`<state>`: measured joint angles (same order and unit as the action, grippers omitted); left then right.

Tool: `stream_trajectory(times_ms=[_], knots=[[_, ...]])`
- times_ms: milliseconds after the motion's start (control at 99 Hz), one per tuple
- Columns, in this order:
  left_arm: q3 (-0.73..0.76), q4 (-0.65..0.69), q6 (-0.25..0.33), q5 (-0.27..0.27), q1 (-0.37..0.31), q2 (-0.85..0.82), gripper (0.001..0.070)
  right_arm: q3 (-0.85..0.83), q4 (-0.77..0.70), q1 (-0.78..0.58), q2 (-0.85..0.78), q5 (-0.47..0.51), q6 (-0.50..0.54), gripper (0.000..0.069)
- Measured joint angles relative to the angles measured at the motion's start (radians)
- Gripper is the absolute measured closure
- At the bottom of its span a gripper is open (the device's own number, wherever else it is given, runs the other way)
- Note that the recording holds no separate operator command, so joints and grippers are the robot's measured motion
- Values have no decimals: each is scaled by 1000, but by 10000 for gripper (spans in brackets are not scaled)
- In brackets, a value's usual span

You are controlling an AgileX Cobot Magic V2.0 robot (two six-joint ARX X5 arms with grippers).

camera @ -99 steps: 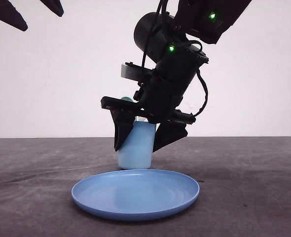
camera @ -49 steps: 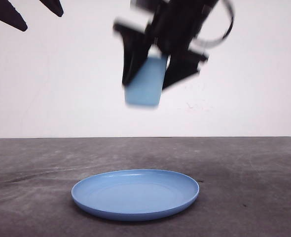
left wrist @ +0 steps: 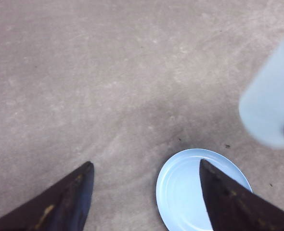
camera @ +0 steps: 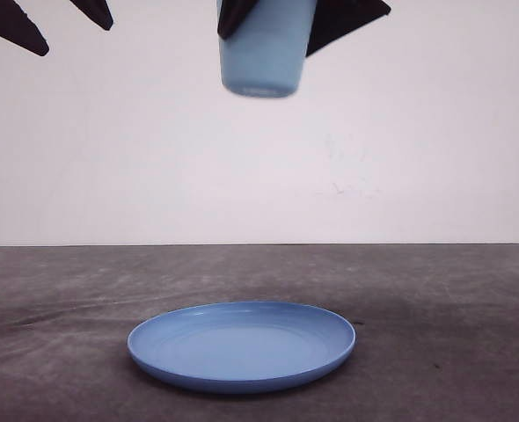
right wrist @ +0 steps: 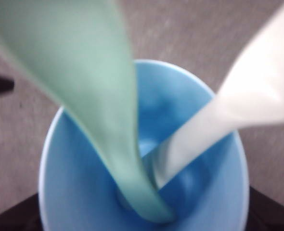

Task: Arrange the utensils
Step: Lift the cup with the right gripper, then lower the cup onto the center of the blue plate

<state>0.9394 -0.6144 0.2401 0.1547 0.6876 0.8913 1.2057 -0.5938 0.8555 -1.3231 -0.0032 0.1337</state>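
I'm looking at a bare lab test setup: a plain white backdrop wall (camera: 435, 132) behind a scuffed dark grey table (camera: 453, 299), with no household furnishings.

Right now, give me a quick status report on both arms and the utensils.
Right gripper shut on cup, raised high. Spoon and fork inside cup. Left gripper open, holding nothing. Plate on table below.

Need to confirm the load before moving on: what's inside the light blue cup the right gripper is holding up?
The right wrist view shows the mint-green spoon and the white fork standing inside the cup, heads sticking out. Their upper parts are blurred, and the cup's floor is mostly covered.
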Motion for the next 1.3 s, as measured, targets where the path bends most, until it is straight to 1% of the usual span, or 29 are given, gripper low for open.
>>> stream_trajectory(times_ms=[182,374,485,637,728,950,1304], knots=[[0,-3,0,0,0,0,287,-56,36,40,-2,19,4,278],[0,-4,0,0,0,0,287,-197,177,66,-15,35,34,278],[0,-6,0,0,0,0,287,-285,267,82,-50,76,66,278],[0,-6,0,0,0,0,287,-360,351,106,-119,99,100,281],[0,-6,0,0,0,0,287,-366,387,123,-160,131,107,281],[0,-13,0,0,0,0,287,-366,434,142,-230,152,124,282],[0,-29,0,0,0,0,287,-366,441,152,-236,156,137,282]])
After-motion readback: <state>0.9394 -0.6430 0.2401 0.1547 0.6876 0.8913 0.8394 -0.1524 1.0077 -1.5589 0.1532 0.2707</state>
